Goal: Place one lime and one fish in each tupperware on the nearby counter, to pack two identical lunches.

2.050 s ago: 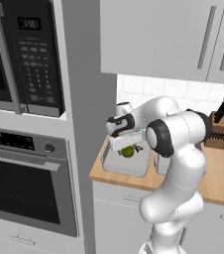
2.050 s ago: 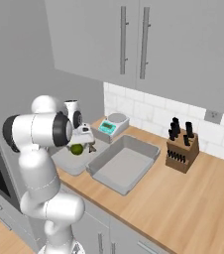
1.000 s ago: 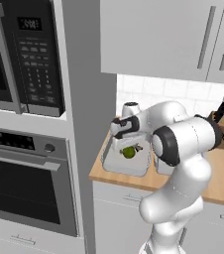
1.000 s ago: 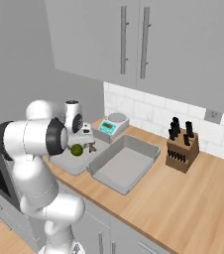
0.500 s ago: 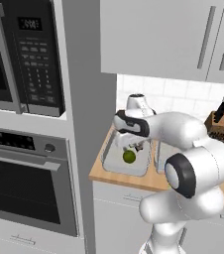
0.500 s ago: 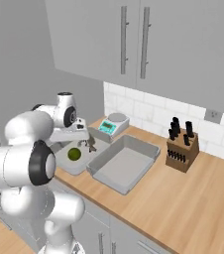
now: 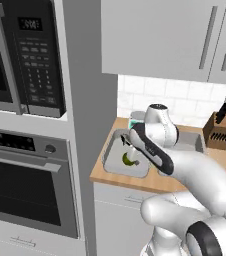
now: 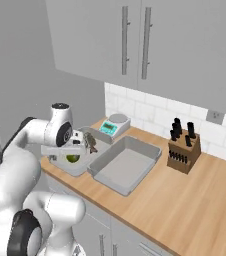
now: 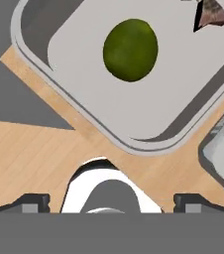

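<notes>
Looking along your end effector, you see its two dark fingertips set wide apart at the lower edge, with nothing between them; just beyond lies a strip of bare wooden worktop; past that strip sits the near tupperware, its rounded rim crossing the view on a slant; one lime rests on the tub floor, well clear of the walls; the tail of a brown fish shows at the upper edge of the same tub, apart from the lime; a second tupperware shows at the right edge, just beside the first. From the right base view, the end effector hangs over the left tub, with the lime beneath it and the dark fish beside it; the second tub stands to the right; farther back, near the tiled wall, stand a teal-faced scale and a knife block.
</notes>
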Robot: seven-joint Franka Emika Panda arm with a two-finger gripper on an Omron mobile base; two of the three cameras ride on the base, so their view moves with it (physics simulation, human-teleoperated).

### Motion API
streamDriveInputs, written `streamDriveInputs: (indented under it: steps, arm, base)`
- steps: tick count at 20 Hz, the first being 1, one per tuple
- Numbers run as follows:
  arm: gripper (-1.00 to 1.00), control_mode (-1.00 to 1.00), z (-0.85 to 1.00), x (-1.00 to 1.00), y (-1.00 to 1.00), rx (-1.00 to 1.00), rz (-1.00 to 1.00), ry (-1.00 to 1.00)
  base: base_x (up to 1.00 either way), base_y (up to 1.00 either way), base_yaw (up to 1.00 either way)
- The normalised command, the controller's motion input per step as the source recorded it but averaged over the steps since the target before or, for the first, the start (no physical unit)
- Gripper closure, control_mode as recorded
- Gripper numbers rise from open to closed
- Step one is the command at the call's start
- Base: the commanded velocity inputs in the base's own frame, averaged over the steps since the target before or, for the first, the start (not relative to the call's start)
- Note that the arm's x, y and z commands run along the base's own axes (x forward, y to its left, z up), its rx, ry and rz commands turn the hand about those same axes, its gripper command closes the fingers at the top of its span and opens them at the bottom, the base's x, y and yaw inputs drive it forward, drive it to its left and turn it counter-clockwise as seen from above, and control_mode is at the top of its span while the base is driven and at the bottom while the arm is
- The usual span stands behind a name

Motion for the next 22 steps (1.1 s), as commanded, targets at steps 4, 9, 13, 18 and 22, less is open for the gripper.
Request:
streamDriveInputs:
  steps: [4, 9, 13, 18, 22]
  arm:
    - [-1.0, -1.0, 0.74, -0.8, 0.0, 0.0, 0.0, -0.18]
    - [-1.0, -1.0, 0.81, -0.75, -0.09, 0.0, 0.0, -0.17]
    - [-1.0, -1.0, 0.78, -0.7, -0.05, 0.0, 0.0, -0.11]
    - [-1.0, -1.0, 0.53, -0.35, 0.0, 0.0, 0.0, -0.05]
    - [-1.0, -1.0, 0.0, -0.09, 0.0, 0.0, 0.0, -0.02]
  base:
    - [0.0, 0.0, 0.0]
    - [0.0, 0.0, 0.0]
    - [0.0, 0.0, 0.0]
    - [0.0, 0.0, 0.0]
    - [0.0, 0.0, 0.0]
